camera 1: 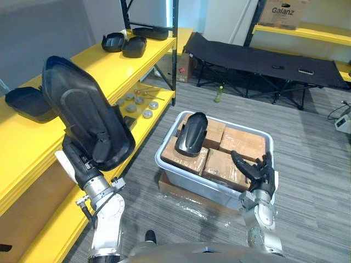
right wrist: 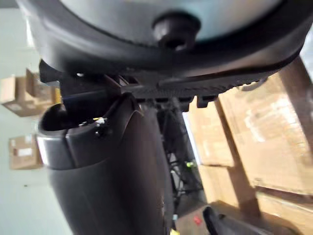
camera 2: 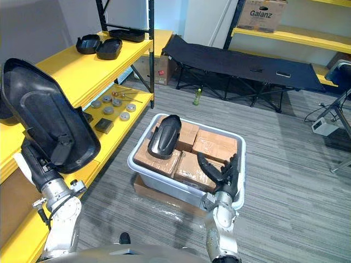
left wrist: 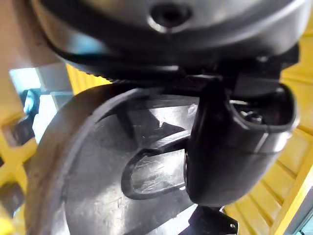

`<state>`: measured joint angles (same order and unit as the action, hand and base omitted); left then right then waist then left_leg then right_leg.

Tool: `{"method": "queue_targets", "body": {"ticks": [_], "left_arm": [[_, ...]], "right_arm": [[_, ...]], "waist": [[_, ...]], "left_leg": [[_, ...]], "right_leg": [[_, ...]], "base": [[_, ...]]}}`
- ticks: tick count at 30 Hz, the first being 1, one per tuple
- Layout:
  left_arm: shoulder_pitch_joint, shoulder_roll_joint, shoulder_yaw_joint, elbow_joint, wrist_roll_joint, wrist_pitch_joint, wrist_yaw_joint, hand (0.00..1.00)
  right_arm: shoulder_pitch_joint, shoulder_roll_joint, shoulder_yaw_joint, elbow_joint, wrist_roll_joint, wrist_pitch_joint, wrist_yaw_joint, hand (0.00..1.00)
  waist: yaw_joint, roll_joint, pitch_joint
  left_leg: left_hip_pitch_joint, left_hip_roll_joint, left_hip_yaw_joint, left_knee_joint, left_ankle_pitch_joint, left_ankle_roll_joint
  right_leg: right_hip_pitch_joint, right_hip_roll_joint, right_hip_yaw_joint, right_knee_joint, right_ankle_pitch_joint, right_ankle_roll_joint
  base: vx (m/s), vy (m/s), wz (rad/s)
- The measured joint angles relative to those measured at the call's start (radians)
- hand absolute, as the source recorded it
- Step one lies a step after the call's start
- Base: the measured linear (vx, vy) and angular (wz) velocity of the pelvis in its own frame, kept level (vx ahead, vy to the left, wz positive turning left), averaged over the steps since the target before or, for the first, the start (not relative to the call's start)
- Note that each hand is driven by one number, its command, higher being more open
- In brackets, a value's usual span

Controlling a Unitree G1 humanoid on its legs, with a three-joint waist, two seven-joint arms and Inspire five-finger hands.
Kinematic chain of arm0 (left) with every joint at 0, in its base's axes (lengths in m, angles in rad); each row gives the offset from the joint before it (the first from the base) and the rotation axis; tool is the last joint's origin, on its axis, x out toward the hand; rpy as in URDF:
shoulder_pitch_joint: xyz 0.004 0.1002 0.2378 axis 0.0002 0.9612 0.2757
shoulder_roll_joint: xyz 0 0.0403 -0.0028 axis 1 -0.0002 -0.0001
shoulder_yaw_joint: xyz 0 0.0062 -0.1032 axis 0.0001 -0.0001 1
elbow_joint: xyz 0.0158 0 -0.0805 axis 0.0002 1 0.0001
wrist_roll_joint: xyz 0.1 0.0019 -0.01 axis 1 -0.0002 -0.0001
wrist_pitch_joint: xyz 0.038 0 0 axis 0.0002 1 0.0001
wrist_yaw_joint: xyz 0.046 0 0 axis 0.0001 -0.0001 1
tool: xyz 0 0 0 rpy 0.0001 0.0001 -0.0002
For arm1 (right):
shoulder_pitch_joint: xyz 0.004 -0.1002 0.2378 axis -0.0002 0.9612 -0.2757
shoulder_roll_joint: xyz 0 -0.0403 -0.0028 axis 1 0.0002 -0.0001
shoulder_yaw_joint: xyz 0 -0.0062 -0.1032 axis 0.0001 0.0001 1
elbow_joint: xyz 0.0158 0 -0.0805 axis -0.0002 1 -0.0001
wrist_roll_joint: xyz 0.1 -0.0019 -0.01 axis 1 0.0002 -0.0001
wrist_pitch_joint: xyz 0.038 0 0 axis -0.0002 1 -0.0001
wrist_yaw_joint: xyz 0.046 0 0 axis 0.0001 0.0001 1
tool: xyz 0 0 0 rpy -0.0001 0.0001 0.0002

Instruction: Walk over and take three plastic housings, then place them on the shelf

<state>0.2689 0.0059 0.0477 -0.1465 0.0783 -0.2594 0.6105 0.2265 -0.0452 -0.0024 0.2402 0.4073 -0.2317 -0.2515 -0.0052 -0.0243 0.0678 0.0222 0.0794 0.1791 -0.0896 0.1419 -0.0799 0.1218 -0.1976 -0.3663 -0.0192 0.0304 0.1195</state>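
Note:
My left hand [camera 1: 79, 160] is shut on a large black plastic housing [camera 1: 82, 109], held upright and raised beside the yellow shelf [camera 1: 109, 71]. In the left wrist view the thumb [left wrist: 234, 147] presses on the housing's inner face [left wrist: 98, 171]. A second black housing [camera 1: 192, 134] stands tilted on cardboard boxes inside a grey bin [camera 1: 170, 170]. My right hand [camera 1: 255, 170] hovers open at the bin's near right corner, holding nothing. One housing [camera 1: 27, 101] lies on the shelf at the left, and three more [camera 1: 125, 43] lie at its far end.
Several round metal parts [camera 1: 137, 104] lie on the lower shelf level. A black folding cot [camera 1: 263, 60] stands behind the bin, with a green bottle [camera 1: 219, 94] on the floor near it. Flat cardboard [camera 1: 181, 192] lies under the bin. Grey floor is free to the right.

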Motion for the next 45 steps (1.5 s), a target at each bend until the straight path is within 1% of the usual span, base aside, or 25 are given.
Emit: {"method": "queue_targets", "body": {"ticks": [3,7,9,11,12,13,15,17,18,21,23,24,25,26,28,29,32,34,35,36,37,38,39,42,45], "left_arm": [[0.038,-0.004,-0.034,-0.057,-0.034,-0.017,-0.067,0.0],[0.091,-0.009,-0.026,-0.146,-0.033,-0.023,-0.09,0.0],[0.106,-0.018,0.005,-0.187,-0.033,-0.024,-0.092,0.0],[0.127,-0.04,0.047,-0.228,-0.033,-0.029,-0.091,0.0],[0.142,-0.049,0.068,-0.249,-0.033,-0.031,-0.09,0.0],[0.157,-0.05,0.089,-0.261,-0.034,-0.044,-0.088,0.0],[0.176,-0.051,0.114,-0.278,-0.043,-0.056,-0.088,0.0],[0.204,-0.064,0.152,-0.303,-0.111,-0.096,-0.091,0.0],[0.209,-0.073,0.163,-0.309,-0.121,-0.105,-0.089,0.0],[0.215,-0.094,0.206,-0.319,-0.159,-0.119,-0.083,0.0],[0.225,-0.097,0.214,-0.32,-0.189,-0.137,-0.091,0.0],[0.239,-0.104,0.214,-0.327,-0.194,-0.14,-0.101,0.0],[0.241,-0.105,0.212,-0.327,-0.199,-0.143,-0.128,0.0],[0.234,-0.105,0.205,-0.327,-0.206,-0.146,-0.157,0.0],[0.227,-0.105,0.194,-0.327,-0.218,-0.149,-0.208,0.0],[0.224,-0.105,0.192,-0.327,-0.23,-0.15,-0.247,0.0],[0.221,-0.105,0.192,-0.328,-0.256,-0.152,-0.293,0.0],[0.218,-0.104,0.184,-0.328,-0.28,-0.153,-0.331,0.0],[0.208,-0.102,0.175,-0.328,-0.29,-0.155,-0.368,0.0],[0.201,-0.092,0.157,-0.327,-0.304,-0.157,-0.407,0.0],[0.199,-0.082,0.149,-0.327,-0.312,-0.157,-0.43,0.0],[0.191,-0.06,0.122,-0.327,-0.316,-0.161,-0.479,0.0],[0.181,-0.033,0.094,-0.327,-0.315,-0.173,-0.52,0.0],[0.156,0.011,0.071,-0.327,-0.316,-0.196,-0.566,0.0],[0.122,0.026,0.061,-0.325,-0.319,-0.203,-0.545,0.0]], "right_arm": [[-0.001,0.004,0.027,0.0,0.0,0.005,0.061,1.0],[-0.011,0.005,0.077,0.0,0.0,0.01,0.078,1.0],[-0.022,0.005,0.11,0.0,-0.004,0.01,0.08,1.0],[-0.048,0.004,0.144,0.0,-0.014,0.01,0.095,1.0],[-0.064,0.003,0.162,0.0,-0.047,0.01,0.1,1.0],[-0.086,0.0,0.178,0.0,-0.05,0.01,0.111,1.0],[-0.115,0.0,0.202,0.0,-0.053,0.01,0.117,1.0],[-0.167,-0.001,0.231,0.0,-0.087,0.01,0.121,1.0],[-0.18,-0.001,0.237,0.0,-0.087,0.01,0.127,1.0],[-0.225,-0.003,0.247,0.0,-0.086,0.009,0.141,1.0],[-0.236,-0.005,0.249,0.0,-0.086,0.009,0.145,1.0],[-0.24,-0.007,0.251,-0.001,-0.086,0.009,0.15,1.0],[-0.24,-0.008,0.249,-0.002,-0.085,0.008,0.151,1.0],[-0.24,-0.015,0.247,-0.003,-0.085,0.008,0.151,1.0],[-0.238,-0.036,0.245,-0.004,-0.086,0.009,0.144,1.0],[-0.238,-0.042,0.239,-0.004,-0.087,0.009,0.133,1.0],[-0.238,-0.031,0.23,-0.011,-0.09,0.009,0.123,1.0],[-0.238,-0.023,0.23,-0.025,-0.09,0.008,0.118,1.0],[-0.23,-0.021,0.228,-0.053,-0.092,0.007,0.109,1.0],[-0.213,-0.021,0.226,-0.089,-0.139,0.002,0.094,1.0],[-0.201,-0.022,0.225,-0.108,-0.17,-0.001,0.085,1.0],[-0.18,-0.026,0.222,-0.138,-0.21,-0.01,0.07,1.0],[-0.168,-0.032,0.218,-0.15,-0.236,-0.018,0.065,1.0],[-0.167,-0.04,0.212,-0.154,-0.246,-0.025,0.08,1.0],[-0.167,-0.051,0.211,-0.17,-0.248,-0.054,0.103,1.0]], "waist": [[0.0,0.001,0.015],[0.011,0.0,0.017],[0.033,0.0,0.017],[0.042,0.0,0.02],[0.061,0.0,0.022],[0.078,0.0,0.024],[0.094,-0.002,0.027],[0.123,-0.006,0.04],[0.129,-0.007,0.042],[0.166,-0.01,0.046],[0.17,-0.01,0.048],[0.169,-0.008,0.05],[0.156,-0.005,0.053],[0.144,-0.011,0.051],[0.135,-0.003,0.057],[0.139,0.007,0.063],[0.152,0.026,0.074],[0.154,0.032,0.078],[0.151,0.034,0.079],[0.141,0.033,0.079],[0.134,0.033,0.079],[0.117,0.034,0.079],[0.105,0.033,0.079],[0.116,0.03,0.08],[0.11,0.046,0.089]], "left_leg": [[-0.005,-0.001,-0.009,0.0,-0.002,0.0],[-0.021,-0.002,-0.049,0.001,0.002,-0.002],[-0.028,-0.003,-0.083,0.001,0.005,-0.006],[-0.034,-0.006,-0.121,0.001,0.01,-0.009],[-0.034,-0.007,-0.139,0.001,0.01,-0.01],[-0.035,-0.009,-0.161,0.001,0.012,-0.012],[-0.037,-0.011,-0.188,0.001,0.014,-0.015],[-0.04,-0.013,-0.224,0.004,0.019,-0.021],[-0.041,-0.014,-0.233,0.005,0.02,-0.022],[-0.047,-0.017,-0.265,0.005,0.024,-0.024],[-0.049,-0.021,-0.272,0.005,0.024,-0.015],[-0.056,-0.023,-0.264,0.005,0.023,-0.008],[-0.088,-0.022,-0.216,0.03,0.011,0.012],[-0.115,-0.015,-0.16,0.061,0.006,0.024],[-0.148,-0.002,-0.08,0.089,0.013,0.04],[-0.152,-0.008,-0.074,0.079,0.028,0.047],[-0.144,-0.038,-0.102,0.021,0.053,0.053],[-0.143,-0.05,-0.117,0.004,0.062,0.059],[-0.154,-0.063,-0.141,0.004,0.068,0.064],[-0.162,-0.076,-0.174,0.005,0.073,0.069],[-0.164,-0.086,-0.191,0.004,0.079,0.074],[-0.169,-0.103,-0.222,0.003,0.086,0.076],[-0.173,-0.108,-0.227,0.005,0.09,0.076],[-0.181,-0.107,-0.211,0.006,0.104,0.074],[-0.221,-0.097,-0.202,0.006,0.124,0.064]], "right_leg": [[0.0,0.002,-0.003,-0.001,0.0,0.0],[0.004,0.006,-0.041,-0.001,-0.002,-0.005],[0.017,0.01,-0.075,0.0,-0.011,-0.003],[0.033,0.012,-0.114,0.003,-0.018,0.0],[0.043,0.014,-0.129,0.004,-0.025,-0.001],[0.056,0.016,-0.151,0.005,-0.031,0.001],[0.068,0.018,-0.175,0.014,-0.045,0.002],[0.078,0.018,-0.21,0.04,-0.07,0.002],[0.08,0.019,-0.218,0.044,-0.074,0.001],[0.084,0.011,-0.249,0.077,-0.101,0.001],[0.093,0.01,-0.273,0.091,-0.112,0.004],[0.107,0.011,-0.295,0.091,-0.113,0.005],[0.115,0.01,-0.336,0.086,-0.114,0.009],[0.123,0.009,-0.375,0.086,-0.114,0.011],[0.133,0.009,-0.43,0.089,-0.113,0.012],[0.139,0.007,-0.451,0.09,-0.114,0.012],[0.139,-0.013,-0.479,0.118,-0.144,0.022],[0.129,-0.025,-0.469,0.156,-0.175,0.017],[0.104,-0.027,-0.415,0.198,-0.213,0.007],[0.083,-0.026,-0.339,0.237,-0.251,-0.017],[0.076,-0.025,-0.293,0.253,-0.261,-0.029],[0.069,-0.026,-0.205,0.28,-0.27,-0.037],[0.065,-0.025,-0.165,0.297,-0.274,-0.031],[0.057,-0.025,-0.149,0.295,-0.289,-0.015],[0.014,-0.02,-0.125,0.301,-0.31,0.022]], "base": [[0.0,-0.002,0.0],[0.01,-0.02,0.25],[0.01,-0.05,0.49],[0.02,-0.055,0.55],[0.02,-0.052,0.5],[0.02,-0.067,0.56],[0.02,-0.058,0.49],[0.02,-0.051,0.49],[0.0,-0.038,0.36],[0.01,-0.031,0.32],[0.0,-0.022,0.32],[-0.03,-0.022,0.68],[-0.05,0.004,0.92],[-0.05,0.027,1.05],[-0.04,0.042,0.96],[-0.04,0.048,0.76],[-0.07,0.081,0.56],[-0.09,0.05,0.48],[-0.12,0.026,0.74],[-0.11,0.008,0.85],[-0.05,-0.003,0.99],[-0.02,0.014,1.01],[-0.02,0.021,0.9],[-0.03,-0.03,0.14],[-0.08,-0.055,-0.13]]}}
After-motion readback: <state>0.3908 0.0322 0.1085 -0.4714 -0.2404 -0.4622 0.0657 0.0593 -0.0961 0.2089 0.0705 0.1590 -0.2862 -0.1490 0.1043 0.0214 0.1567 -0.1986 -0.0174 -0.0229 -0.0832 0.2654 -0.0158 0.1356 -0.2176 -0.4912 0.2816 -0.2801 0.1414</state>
